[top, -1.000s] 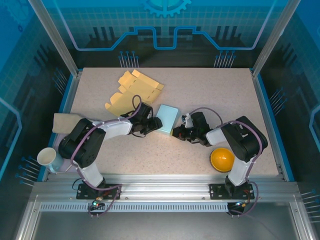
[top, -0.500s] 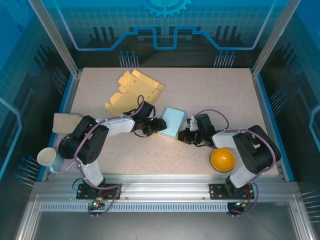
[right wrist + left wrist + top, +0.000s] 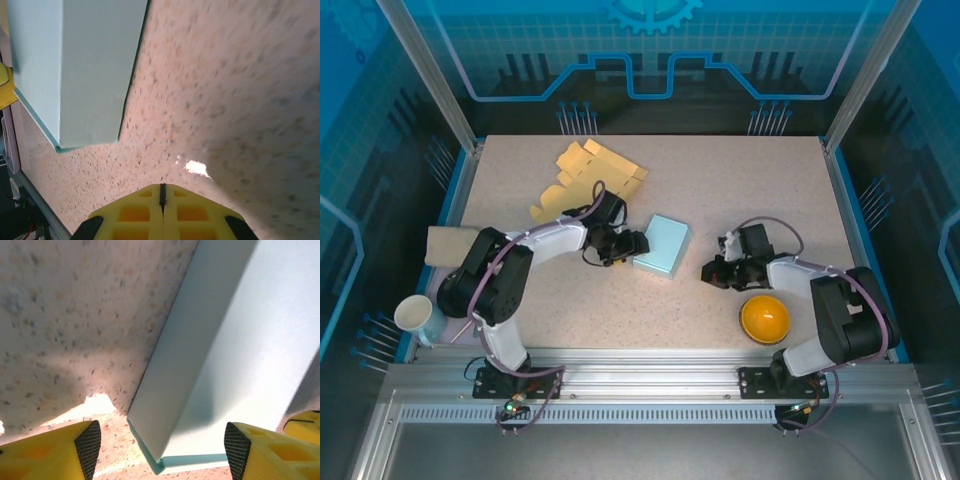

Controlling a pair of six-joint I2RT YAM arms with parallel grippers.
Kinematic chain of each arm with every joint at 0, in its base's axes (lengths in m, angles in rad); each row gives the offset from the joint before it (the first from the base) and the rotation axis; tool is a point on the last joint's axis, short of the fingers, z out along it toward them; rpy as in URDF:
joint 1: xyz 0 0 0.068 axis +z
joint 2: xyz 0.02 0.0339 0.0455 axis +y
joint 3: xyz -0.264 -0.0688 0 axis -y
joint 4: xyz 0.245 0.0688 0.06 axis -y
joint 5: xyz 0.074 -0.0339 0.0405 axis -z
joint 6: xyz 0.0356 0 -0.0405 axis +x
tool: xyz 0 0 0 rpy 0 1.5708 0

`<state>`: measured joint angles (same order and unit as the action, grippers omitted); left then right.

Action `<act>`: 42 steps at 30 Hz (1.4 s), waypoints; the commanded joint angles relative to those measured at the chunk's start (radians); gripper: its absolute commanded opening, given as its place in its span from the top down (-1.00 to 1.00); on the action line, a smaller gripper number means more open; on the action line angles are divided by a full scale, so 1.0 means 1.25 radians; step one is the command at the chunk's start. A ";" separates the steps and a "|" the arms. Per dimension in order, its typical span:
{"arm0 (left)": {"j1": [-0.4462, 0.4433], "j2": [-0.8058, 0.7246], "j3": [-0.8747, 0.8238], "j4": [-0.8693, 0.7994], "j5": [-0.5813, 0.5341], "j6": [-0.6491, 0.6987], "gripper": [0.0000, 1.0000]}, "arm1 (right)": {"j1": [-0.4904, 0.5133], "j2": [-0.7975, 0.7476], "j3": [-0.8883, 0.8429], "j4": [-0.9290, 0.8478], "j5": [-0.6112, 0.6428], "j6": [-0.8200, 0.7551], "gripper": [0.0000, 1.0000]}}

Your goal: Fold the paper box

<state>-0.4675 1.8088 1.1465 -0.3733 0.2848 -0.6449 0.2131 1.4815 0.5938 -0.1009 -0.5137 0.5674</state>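
The paper box (image 3: 662,246) is a pale blue closed block lying flat in the middle of the table. My left gripper (image 3: 634,245) sits at its left edge, open. In the left wrist view a corner of the box (image 3: 235,340) lies between the two black pads (image 3: 89,447), touching neither, around the gripper midpoint (image 3: 161,450). My right gripper (image 3: 712,271) is shut and stands apart from the box, to its right. The right wrist view has the closed yellow fingertips (image 3: 161,192) over bare table, with the box (image 3: 75,65) at the upper left.
A flat yellow cardboard cut-out (image 3: 585,180) lies at the back left. An orange bowl (image 3: 764,318) sits near the right arm's base. A white cup (image 3: 415,315) and a beige cloth (image 3: 450,245) are at the left edge.
The right gripper has drawn back to the right, away from the box. The left gripper's jaws have spread wider, and the box has shifted slightly right.
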 commanded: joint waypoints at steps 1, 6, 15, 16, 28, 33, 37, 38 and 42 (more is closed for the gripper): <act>0.019 0.005 0.088 -0.070 -0.007 0.060 -0.40 | -0.039 -0.004 0.073 -0.085 -0.022 -0.078 0.93; 0.038 0.078 0.210 -0.101 0.014 0.101 -0.44 | -0.071 0.072 0.157 -0.053 -0.025 -0.070 0.94; 0.042 0.291 0.448 -0.148 0.052 0.144 -0.43 | -0.078 0.267 0.309 -0.009 -0.029 -0.055 0.96; 0.041 0.309 0.465 -0.154 0.054 0.145 -0.42 | -0.078 0.286 0.319 -0.005 -0.034 -0.054 0.96; 0.040 0.369 0.502 -0.142 0.099 0.132 -0.40 | -0.076 0.406 0.381 0.008 -0.067 -0.033 0.96; 0.038 0.371 0.488 -0.128 0.118 0.120 -0.38 | -0.065 0.421 0.396 0.001 -0.081 -0.025 0.96; 0.027 0.376 0.488 -0.114 0.137 0.106 -0.37 | -0.046 0.427 0.408 -0.001 -0.088 -0.017 0.96; 0.022 0.378 0.489 -0.109 0.144 0.100 -0.37 | -0.040 0.429 0.411 0.001 -0.092 -0.012 0.96; -0.003 0.388 0.496 -0.095 0.159 0.082 -0.36 | -0.017 0.431 0.420 0.022 -0.109 0.012 0.96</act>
<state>-0.4297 2.2681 1.7592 -0.5182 0.4152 -0.5068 0.1505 1.9965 1.0897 -0.0959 -0.5983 0.5529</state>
